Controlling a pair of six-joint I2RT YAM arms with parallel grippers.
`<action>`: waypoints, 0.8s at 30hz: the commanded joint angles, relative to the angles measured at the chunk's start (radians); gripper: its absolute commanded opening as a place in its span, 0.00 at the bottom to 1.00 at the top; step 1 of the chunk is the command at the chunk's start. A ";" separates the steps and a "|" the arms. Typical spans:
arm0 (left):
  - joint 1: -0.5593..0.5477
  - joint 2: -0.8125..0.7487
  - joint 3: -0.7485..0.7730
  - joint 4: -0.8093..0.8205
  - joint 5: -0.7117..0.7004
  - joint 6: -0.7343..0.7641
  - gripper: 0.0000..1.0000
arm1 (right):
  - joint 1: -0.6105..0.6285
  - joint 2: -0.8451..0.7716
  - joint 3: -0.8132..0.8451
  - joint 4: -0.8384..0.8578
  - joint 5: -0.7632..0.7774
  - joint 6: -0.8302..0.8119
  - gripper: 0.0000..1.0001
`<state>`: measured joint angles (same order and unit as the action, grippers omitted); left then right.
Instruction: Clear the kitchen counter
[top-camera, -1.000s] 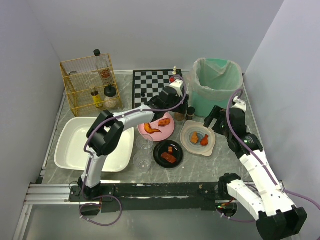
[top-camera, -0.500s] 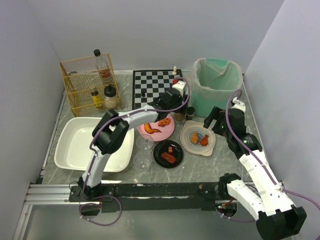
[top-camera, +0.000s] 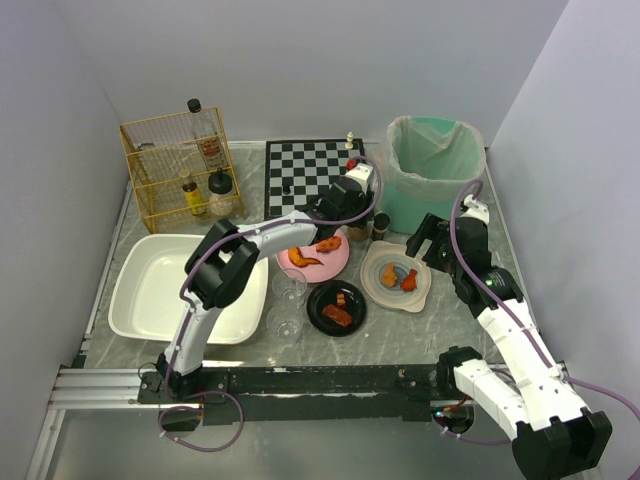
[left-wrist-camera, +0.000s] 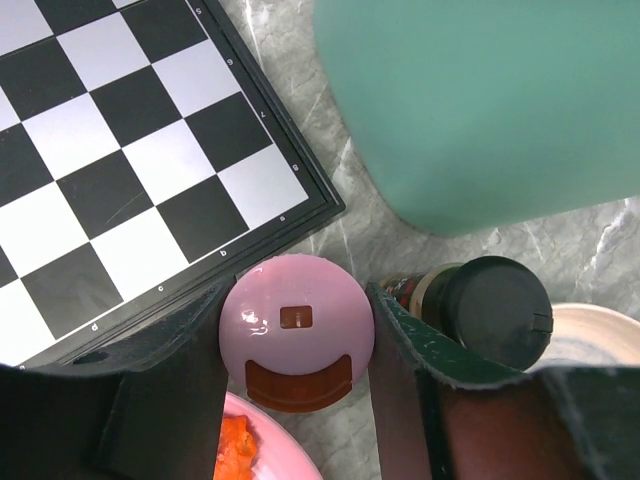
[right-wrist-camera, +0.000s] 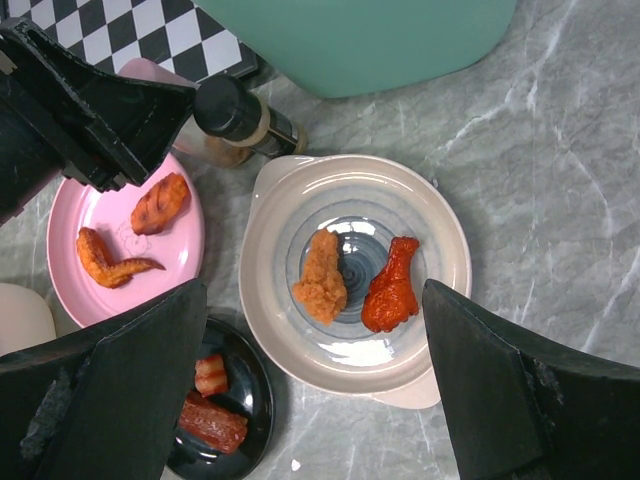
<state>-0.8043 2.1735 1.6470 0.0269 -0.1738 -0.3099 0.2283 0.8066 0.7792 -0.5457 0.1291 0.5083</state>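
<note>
the left tool (left-wrist-camera: 297, 310) reaches in at a slant, from the side, to a pink-capped bottle (left-wrist-camera: 297, 335) that stands upright on the bench (top-camera: 430, 335), between the chessboard (left-wrist-camera: 120, 150) and the green bin (left-wrist-camera: 480, 100). its 2 fingers flank the cap and seem to touch it; whether they clamp, i cannot tell. the right tool (right-wrist-camera: 315, 290), wide open and empty, hovers over a cream plate (right-wrist-camera: 435, 225), farther off.
</note>
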 joint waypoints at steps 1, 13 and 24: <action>-0.006 -0.020 0.023 0.010 -0.001 -0.005 0.32 | -0.006 -0.001 -0.003 0.024 -0.005 0.006 0.95; -0.006 -0.124 0.106 -0.025 -0.015 -0.009 0.01 | -0.009 0.003 -0.017 0.046 -0.032 0.013 0.94; 0.060 -0.447 0.028 -0.085 -0.093 0.077 0.00 | -0.009 0.028 -0.031 0.085 -0.071 0.021 0.94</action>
<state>-0.7891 1.9312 1.7164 -0.0765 -0.2085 -0.2768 0.2260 0.8249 0.7586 -0.5102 0.0795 0.5198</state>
